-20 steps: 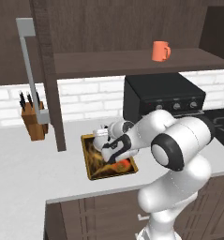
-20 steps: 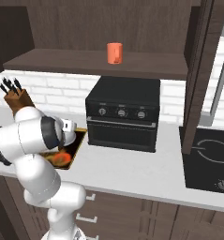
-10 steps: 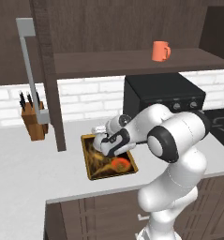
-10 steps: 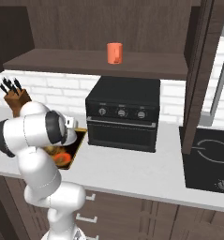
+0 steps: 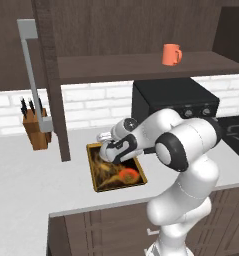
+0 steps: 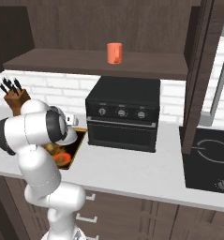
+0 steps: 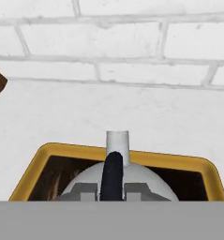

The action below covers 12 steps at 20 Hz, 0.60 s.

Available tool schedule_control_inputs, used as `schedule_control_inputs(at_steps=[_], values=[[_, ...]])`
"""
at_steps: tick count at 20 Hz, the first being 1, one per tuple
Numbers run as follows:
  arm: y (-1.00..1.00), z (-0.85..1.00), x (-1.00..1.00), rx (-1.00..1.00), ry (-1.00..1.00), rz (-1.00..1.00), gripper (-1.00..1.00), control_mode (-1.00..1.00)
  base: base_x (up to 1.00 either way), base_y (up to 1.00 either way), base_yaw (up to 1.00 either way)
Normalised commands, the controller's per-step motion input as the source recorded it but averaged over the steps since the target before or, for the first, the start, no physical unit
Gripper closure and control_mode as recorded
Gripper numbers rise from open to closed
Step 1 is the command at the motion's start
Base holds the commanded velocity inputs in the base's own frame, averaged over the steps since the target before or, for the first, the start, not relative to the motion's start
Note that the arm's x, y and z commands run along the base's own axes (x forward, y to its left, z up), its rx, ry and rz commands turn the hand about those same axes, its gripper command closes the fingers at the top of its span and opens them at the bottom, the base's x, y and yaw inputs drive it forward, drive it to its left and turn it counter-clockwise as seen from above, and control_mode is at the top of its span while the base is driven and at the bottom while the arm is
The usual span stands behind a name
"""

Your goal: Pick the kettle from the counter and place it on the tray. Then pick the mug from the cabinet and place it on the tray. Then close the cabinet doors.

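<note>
The kettle (image 7: pixel 114 180) looks like a rigid little metal dome, probably light but slick on the body; the thin black arched handle is the sensible place to take it; right under the gripper (image 7: pixel 112 190), it sits over the tray (image 7: pixel 52 151), whether resting or just above is hard to say; the jaws are pinched nearly together on that handle; the mug (image 5: pixel 171 54) is far off, up on the cabinet (image 5: pixel 141 65) shelf.

No writing, label, brand or number can be read anywhere here. The oven (image 6: pixel 123 115) has three knobs in a row along the top of its front panel, but no marks around them are legible. The tray (image 5: pixel 93 176) carries only a painted picture, without words. The hob (image 6: pixel 212 154) shows ring outlines, no figures.
</note>
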Motion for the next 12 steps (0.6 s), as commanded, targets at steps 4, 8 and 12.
schedule_control_inputs(at_steps=[4, 8, 12], values=[[0.09, -0.01, 0.00, -0.01, 0.00, 0.00, -1.00, -1.00, 0.00, 0.00, 0.00], [0.03, 0.01, 0.00, 0.00, 0.00, -0.01, -1.00, -1.00, 0.00, 0.00, 0.00], [0.00, 0.32, -0.15, -0.05, 0.00, -0.07, -1.00, -1.00, 0.00, 0.00, 0.00]])
